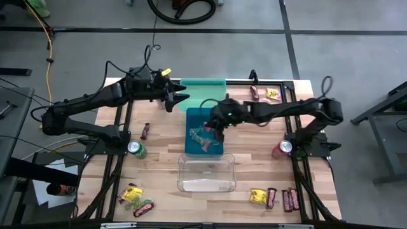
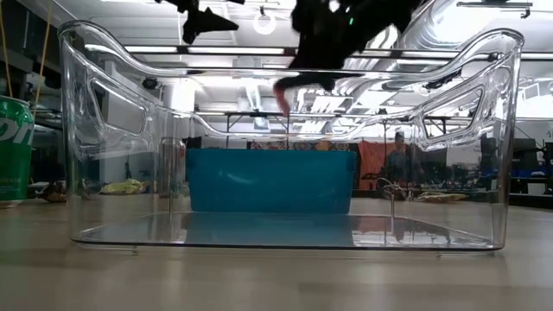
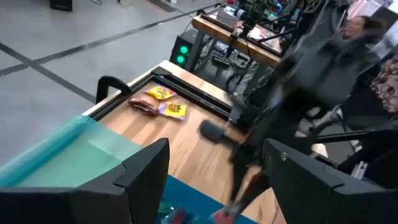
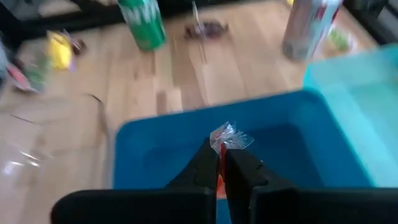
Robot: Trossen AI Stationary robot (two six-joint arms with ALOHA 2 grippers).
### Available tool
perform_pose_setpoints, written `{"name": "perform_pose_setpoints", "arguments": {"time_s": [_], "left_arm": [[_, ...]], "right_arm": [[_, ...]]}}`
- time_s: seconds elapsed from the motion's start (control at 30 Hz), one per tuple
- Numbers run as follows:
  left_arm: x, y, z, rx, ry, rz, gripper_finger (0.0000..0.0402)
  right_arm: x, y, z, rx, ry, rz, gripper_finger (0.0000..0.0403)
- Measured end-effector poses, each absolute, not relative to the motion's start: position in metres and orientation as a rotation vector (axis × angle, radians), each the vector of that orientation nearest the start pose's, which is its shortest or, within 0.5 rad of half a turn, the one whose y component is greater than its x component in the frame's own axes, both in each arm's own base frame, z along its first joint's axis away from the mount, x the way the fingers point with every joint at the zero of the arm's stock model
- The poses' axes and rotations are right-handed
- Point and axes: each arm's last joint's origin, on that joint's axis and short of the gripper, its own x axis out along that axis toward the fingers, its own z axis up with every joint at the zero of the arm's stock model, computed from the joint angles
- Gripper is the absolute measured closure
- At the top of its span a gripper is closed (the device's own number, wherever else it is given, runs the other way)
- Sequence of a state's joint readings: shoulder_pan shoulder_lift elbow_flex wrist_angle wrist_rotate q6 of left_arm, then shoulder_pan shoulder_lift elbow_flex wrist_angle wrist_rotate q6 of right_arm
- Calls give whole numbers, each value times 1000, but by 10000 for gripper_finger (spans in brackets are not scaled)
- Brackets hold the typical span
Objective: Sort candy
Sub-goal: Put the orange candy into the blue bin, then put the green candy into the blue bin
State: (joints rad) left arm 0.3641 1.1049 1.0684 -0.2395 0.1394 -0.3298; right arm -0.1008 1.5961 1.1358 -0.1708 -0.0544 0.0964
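The right hand (image 4: 221, 160) is hanging over the blue bin (image 1: 205, 132), clamping a red wrapped candy (image 4: 229, 138) between its fingers, while the left hand (image 1: 180, 97) is waiting spread apart beside the teal bin (image 1: 203, 87).

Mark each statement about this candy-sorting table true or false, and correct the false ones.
1. The right tool is shut on a red-wrapped candy above the blue bin. True.
2. The clear bin is full of candy. False: it looks empty.
3. The left tool is open near the teal bin. True.
4. The green can stands inside the blue bin. False: it stands on the table, on the left arm's side of the bins.
5. Candy already lies in the blue bin. True, in the high view.
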Motion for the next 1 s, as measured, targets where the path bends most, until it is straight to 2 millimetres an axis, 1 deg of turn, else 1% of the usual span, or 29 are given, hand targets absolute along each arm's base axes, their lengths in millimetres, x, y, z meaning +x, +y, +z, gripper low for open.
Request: {"name": "perform_pose_setpoints", "arguments": {"time_s": [0.1, 0.23, 0.37, 0.43, 0.5, 0.6, 0.67, 0.7, 0.77, 0.83, 0.9, 1.0], "left_arm": [[225, 78, 366, -393, 223, 252, 155], [224, 75, 368, -389, 220, 240, 155], [224, 75, 368, -386, 214, 254, 155], [224, 75, 368, -386, 214, 257, 155], [224, 75, 369, -394, 209, 266, 155], [224, 80, 371, -423, 194, 376, 155], [225, 92, 381, -443, 190, 475, 157], [225, 101, 385, -460, 212, 529, 158], [225, 124, 393, -493, 260, 629, 160], [225, 150, 395, -524, 350, 732, 161], [224, 178, 389, -539, 463, 840, 163], [219, 221, 366, -600, 626, 989, 166]], "right_arm": [[356, -36, 241, 179, 680, -90, 366], [360, -36, 241, 190, 695, -71, 296], [363, -38, 248, 167, 682, -88, 223], [363, -41, 254, 143, 691, -90, 194], [362, -44, 260, 129, 716, -91, 172], [360, -52, 272, 138, 767, -111, 154], [357, -58, 280, 148, 801, -124, 152], [356, -61, 283, 146, 815, -131, 152], [354, -67, 289, 144, 831, -145, 151], [352, -73, 293, 146, 833, -160, 151], [352, -78, 294, 157, 828, -169, 151], [351, -80, 295, 194, 822, -151, 151]]}}
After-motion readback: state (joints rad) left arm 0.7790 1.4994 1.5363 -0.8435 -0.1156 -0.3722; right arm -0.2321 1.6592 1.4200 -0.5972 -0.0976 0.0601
